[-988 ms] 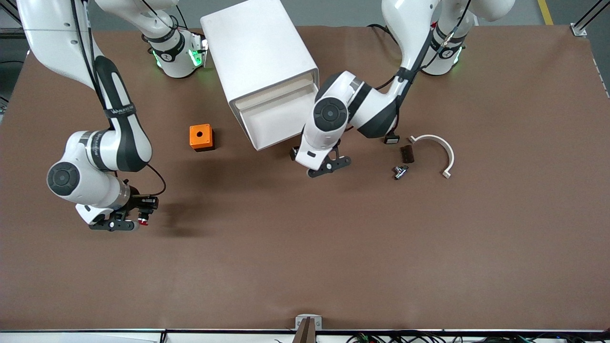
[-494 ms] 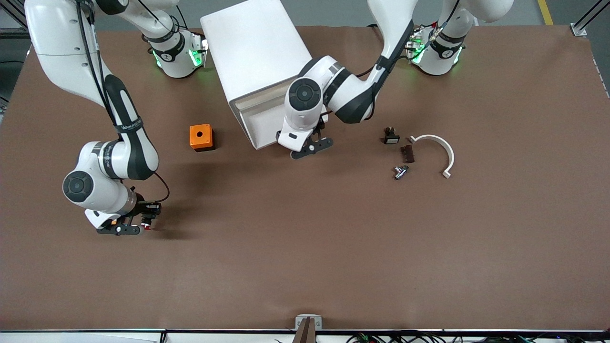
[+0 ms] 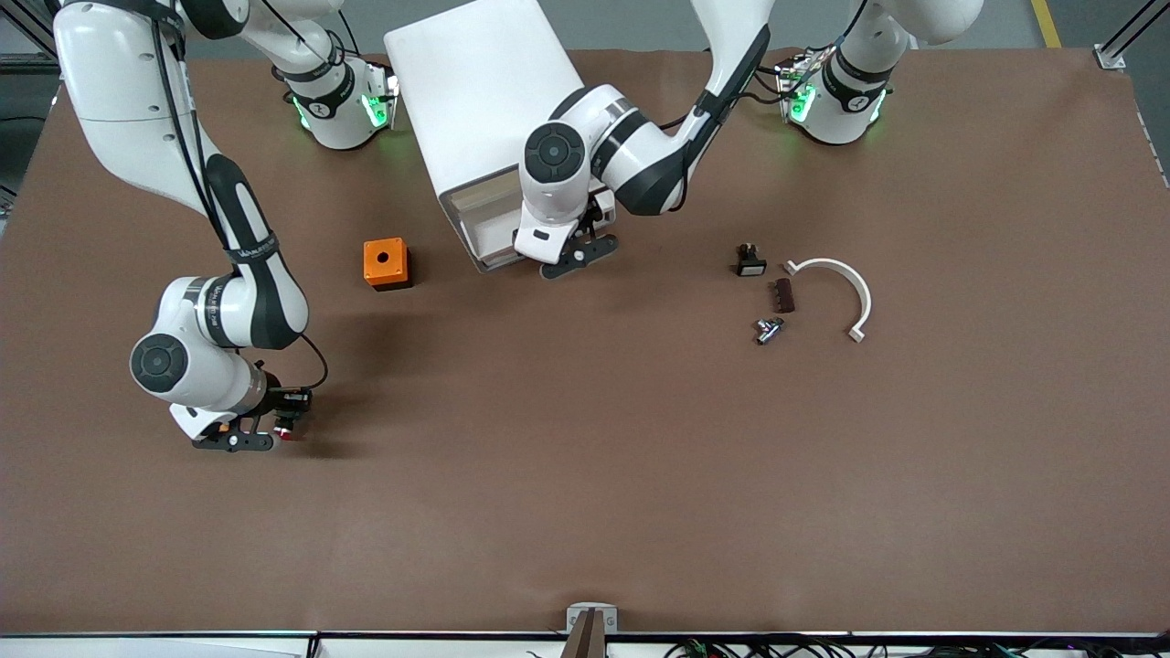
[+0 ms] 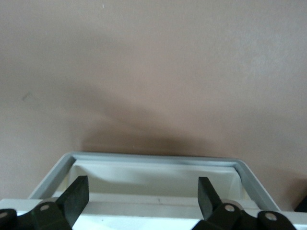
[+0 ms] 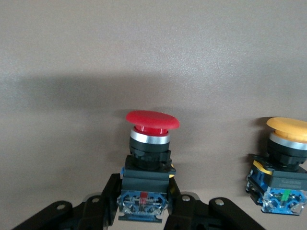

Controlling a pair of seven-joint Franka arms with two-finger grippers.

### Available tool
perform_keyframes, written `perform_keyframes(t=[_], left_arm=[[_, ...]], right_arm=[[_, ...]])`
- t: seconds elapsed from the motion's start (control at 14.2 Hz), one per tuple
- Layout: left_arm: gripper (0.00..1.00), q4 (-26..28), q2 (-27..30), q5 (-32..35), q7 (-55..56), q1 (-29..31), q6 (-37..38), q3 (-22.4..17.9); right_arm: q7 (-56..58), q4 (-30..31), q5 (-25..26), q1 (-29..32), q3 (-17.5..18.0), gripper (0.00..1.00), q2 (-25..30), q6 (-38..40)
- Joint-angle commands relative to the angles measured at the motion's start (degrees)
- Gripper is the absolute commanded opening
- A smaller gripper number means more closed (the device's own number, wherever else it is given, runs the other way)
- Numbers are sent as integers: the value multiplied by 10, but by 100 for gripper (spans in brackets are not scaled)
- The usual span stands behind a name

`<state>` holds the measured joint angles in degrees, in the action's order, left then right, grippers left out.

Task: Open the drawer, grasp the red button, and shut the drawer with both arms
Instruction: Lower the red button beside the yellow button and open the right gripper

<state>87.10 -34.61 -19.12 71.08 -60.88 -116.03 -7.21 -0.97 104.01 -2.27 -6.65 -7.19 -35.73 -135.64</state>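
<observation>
Cabinet [image 3: 498,119] drawer [image 3: 489,239] remains slightly open, the left gripper [image 3: 569,257] at its front with fingers [image 4: 76,196] apart; an off-centre push could skew or jam it. Well away from the cabinet toward the right arm's end, the right gripper [image 3: 247,437] clamps the button [image 5: 149,163]; a weak grip risks dropping it.
</observation>
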Motion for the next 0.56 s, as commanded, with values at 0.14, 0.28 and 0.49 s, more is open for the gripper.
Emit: perform_keyframes(t=[0.14, 0.28, 0.49], left_arm=[[99, 7, 7, -48, 20, -6, -2, 12], [99, 7, 7, -71, 20, -5, -2, 18], [99, 7, -1, -110, 25, -5, -2, 18]], right_arm=[[6, -5, 9, 18, 10, 2, -3, 2], [21, -7, 16, 27, 10, 2, -3, 0], [21, -7, 15, 29, 10, 3, -3, -1]])
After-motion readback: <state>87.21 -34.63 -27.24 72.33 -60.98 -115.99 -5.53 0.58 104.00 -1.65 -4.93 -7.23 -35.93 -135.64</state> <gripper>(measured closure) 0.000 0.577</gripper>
